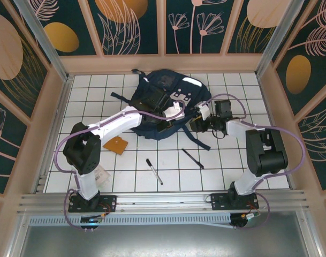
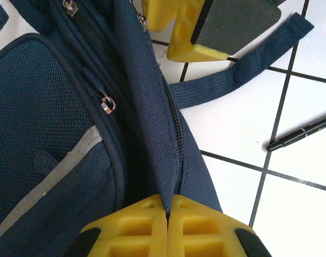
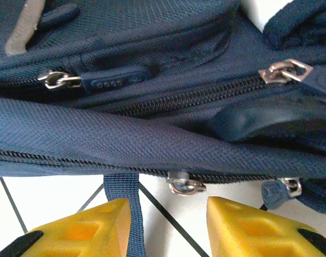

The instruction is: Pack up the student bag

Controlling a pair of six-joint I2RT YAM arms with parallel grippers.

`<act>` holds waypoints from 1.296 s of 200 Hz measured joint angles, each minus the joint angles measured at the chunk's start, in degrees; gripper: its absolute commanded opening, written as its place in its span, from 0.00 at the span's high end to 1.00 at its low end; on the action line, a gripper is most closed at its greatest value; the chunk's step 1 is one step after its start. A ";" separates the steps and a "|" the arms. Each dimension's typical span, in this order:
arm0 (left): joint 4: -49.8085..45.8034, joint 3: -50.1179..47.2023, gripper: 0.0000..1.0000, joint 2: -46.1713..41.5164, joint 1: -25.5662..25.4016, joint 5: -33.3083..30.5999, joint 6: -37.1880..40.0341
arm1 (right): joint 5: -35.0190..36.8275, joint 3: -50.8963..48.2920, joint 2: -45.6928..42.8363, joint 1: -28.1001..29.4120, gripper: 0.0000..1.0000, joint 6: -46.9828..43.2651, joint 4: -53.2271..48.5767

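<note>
Top external view: the student bag [image 1: 163, 96] lies flat toward the far side of the white tiled tabletop [image 1: 232, 171], easily the biggest thing on it. The left arm [image 1: 112, 126] stretches across to the bag's near edge, and the right arm [image 1: 259, 144] comes in at the bag's right side. Just off the bag's near left corner lies an orange card [image 1: 118, 144]. Further toward the arms, well apart from the bag, lie a black-and-white marker [image 1: 154, 171] and a black pen [image 1: 193, 159].

Left wrist view: the left end effector [image 2: 167, 211] is closed. Its yellow fingers are pressed together on a ridge of the bag's navy fabric that runs alongside a zip. On the bag's face left of that ridge hangs a silver zip pull [image 2: 106, 104], with a grey reflective stripe [image 2: 55, 176] below it. A dark strap [image 2: 243, 72] trails from the bag out onto the tiles, and the black pen lies further out on the same side.

Right wrist view: the right end effector [image 3: 168, 227] is open, its yellow fingers spread apart just short of the bag's edge and gripping nothing. A narrow webbing band [image 3: 122, 209] drops from the bag beside one finger. A small metal slider [image 3: 185, 185] sits on the bag's lowest zip, above the gap between the fingers.
</note>
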 measured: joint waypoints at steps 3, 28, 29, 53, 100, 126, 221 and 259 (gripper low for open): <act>0.00 0.00 1.00 -0.04 0.00 0.07 0.07 | -0.17 0.33 0.22 0.00 0.64 -0.31 -0.17; 0.02 -0.26 1.00 -0.96 0.17 1.14 0.44 | -1.40 3.67 2.75 0.02 0.87 -2.36 -1.38; 0.02 -0.28 1.00 -0.98 0.20 1.16 0.46 | -1.49 3.80 2.91 0.02 0.87 -2.47 -1.42; 0.00 -0.50 1.00 -1.73 0.63 1.53 0.55 | -2.40 4.74 4.02 -0.17 1.00 -3.19 -1.97; 0.00 -0.57 1.00 -1.84 1.40 1.84 0.52 | -5.38 4.74 4.02 -2.82 1.00 -3.54 -2.43; 0.11 -0.94 1.00 -1.97 1.73 2.19 0.52 | -5.46 4.57 4.02 -5.18 1.00 -3.21 -2.49; 5.90 -5.18 0.60 -4.24 2.10 4.07 -5.05 | 0.85 4.00 4.00 -7.32 0.67 4.31 -1.29; 11.30 -5.40 0.44 -11.13 2.56 2.32 -14.38 | 10.80 -2.38 -6.36 -8.87 0.62 12.98 1.38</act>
